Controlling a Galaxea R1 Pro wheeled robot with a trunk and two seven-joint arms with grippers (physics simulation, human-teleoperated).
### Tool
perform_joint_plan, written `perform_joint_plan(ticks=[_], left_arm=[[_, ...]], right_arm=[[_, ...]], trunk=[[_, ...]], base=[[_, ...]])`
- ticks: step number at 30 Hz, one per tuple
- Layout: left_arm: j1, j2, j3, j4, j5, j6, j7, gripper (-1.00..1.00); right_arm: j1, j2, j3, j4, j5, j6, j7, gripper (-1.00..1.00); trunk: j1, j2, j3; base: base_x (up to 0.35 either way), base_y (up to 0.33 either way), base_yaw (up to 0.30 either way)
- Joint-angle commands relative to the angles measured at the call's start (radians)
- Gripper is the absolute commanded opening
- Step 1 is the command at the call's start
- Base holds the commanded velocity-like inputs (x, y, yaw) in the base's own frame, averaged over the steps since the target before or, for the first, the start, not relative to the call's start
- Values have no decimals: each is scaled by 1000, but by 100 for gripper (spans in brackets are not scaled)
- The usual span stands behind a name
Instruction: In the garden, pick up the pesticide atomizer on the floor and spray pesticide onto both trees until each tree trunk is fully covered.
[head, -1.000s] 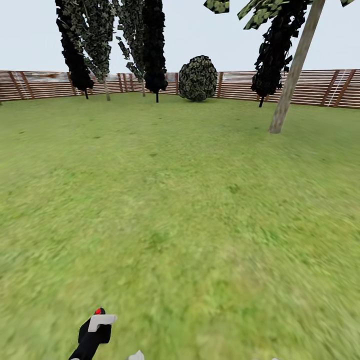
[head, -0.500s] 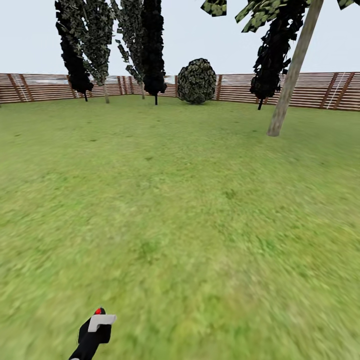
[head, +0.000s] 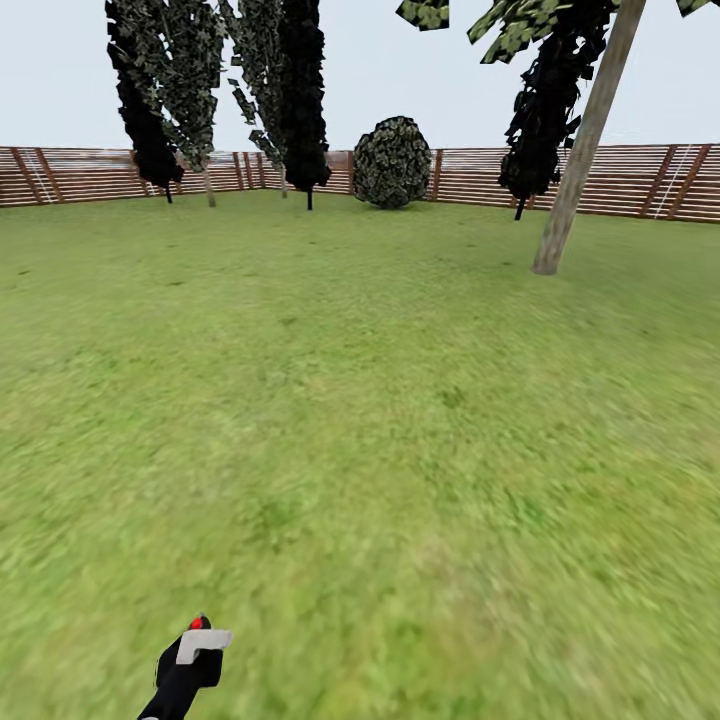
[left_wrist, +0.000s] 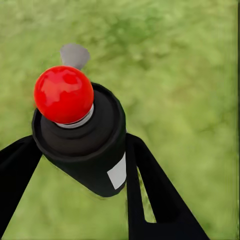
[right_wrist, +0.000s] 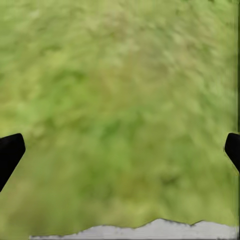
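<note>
At lower left of head frame, left gripper clenched on pesticide atomizer (red tip forward). Right gripper spread, holding nothing. Advice: steer toward leaning tree trunk upper right, nozzle level.

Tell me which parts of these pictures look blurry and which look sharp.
Head view: the near lawn is smeared, while the fence and leaning tree trunk stay crisp. Left wrist view: the pesticide atomizer in the left end effector is sharp against soft grass. Right wrist view: the grass is blurred throughout.
</note>
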Motion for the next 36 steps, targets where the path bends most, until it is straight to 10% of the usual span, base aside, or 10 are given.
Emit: perform_joint_plan(ticks=[1,36], left_arm=[[0,0,0,0,0,0,0,-100],[0,0,1,1,0,0,0,-100]], right_arm=[[0,0,0,0,0,0,0,100],[0,0,0,0,0,0,0,100]], trunk=[[0,0,0],[0,0,0]], base=[[231,-197,0],[231,-197,0]])
